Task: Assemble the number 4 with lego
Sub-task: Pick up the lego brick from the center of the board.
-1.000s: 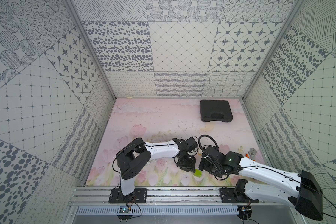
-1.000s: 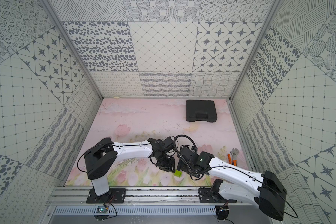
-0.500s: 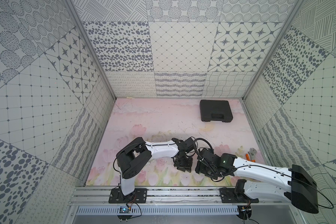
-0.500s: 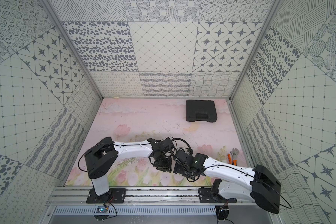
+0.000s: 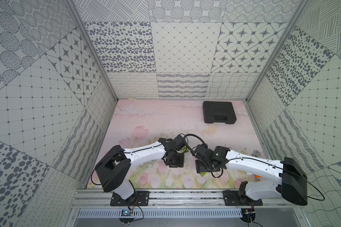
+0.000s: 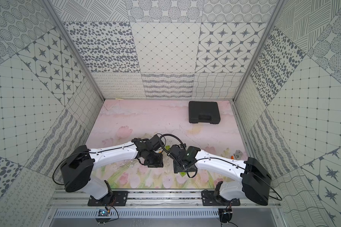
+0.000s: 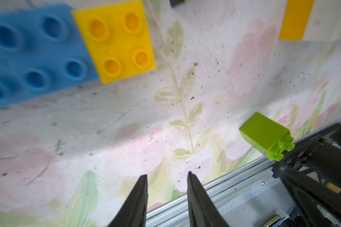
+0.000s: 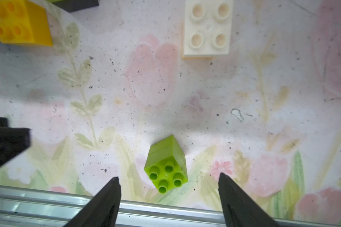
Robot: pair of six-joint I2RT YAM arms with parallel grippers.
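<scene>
We see the right gripper [image 8: 168, 176] open wide, its tips either side of a green brick [image 8: 165, 155] that stands upright on the flowered mat [image 8: 126, 110] near the front rail [image 8: 47, 196], untouched. The left gripper [image 7: 166, 175] stands slightly open and empty; a yellow brick [image 7: 116, 43] sits against a blue brick [image 7: 28, 53], a white brick [image 8: 207, 27] apart

Black case [image 5: 219, 112] flat on floral mat [image 5: 156, 118] near back wall, wrench [image 5: 256, 153] at mat's right edge, patterned walls [image 5: 181, 49], metal rail [image 5: 185, 195] along front
</scene>
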